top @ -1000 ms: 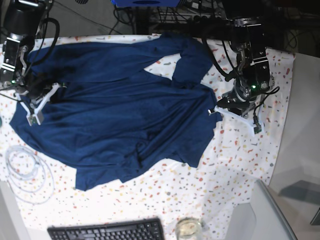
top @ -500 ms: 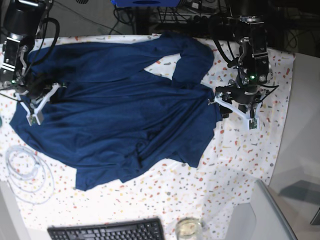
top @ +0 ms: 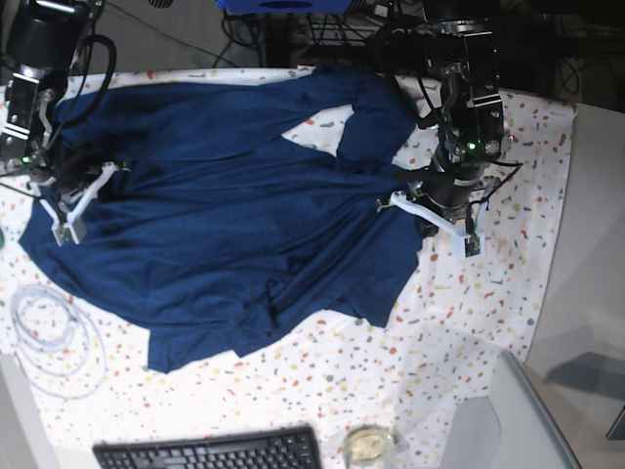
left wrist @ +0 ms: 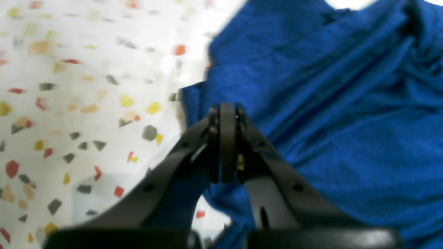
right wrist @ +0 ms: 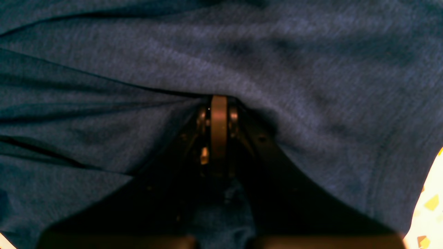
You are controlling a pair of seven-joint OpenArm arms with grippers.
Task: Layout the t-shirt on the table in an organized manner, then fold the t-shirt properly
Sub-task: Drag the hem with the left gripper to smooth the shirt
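Okay, the t-shirt [top: 225, 205] sprawls rumpled across the table [top: 488, 293]. Your right gripper [right wrist: 218, 103] is clamped on fabric; your left gripper [left wrist: 226, 110] is closed at the hem edge, grip unclear. It's soft, limp and light, so take hems or shoulder seams.

Base view: the t-shirt [top: 225, 205] lies spread over the far and middle part of the table [top: 459, 322], one sleeve [top: 376, 117] folded near the far edge. The left gripper [top: 430, 210] sits at the shirt's right edge, the right gripper [top: 73, 200] on its left part. A cable coil [top: 49, 337] lies at the table's left edge, a keyboard [top: 210, 451] and a cup [top: 367, 445] at the near edge
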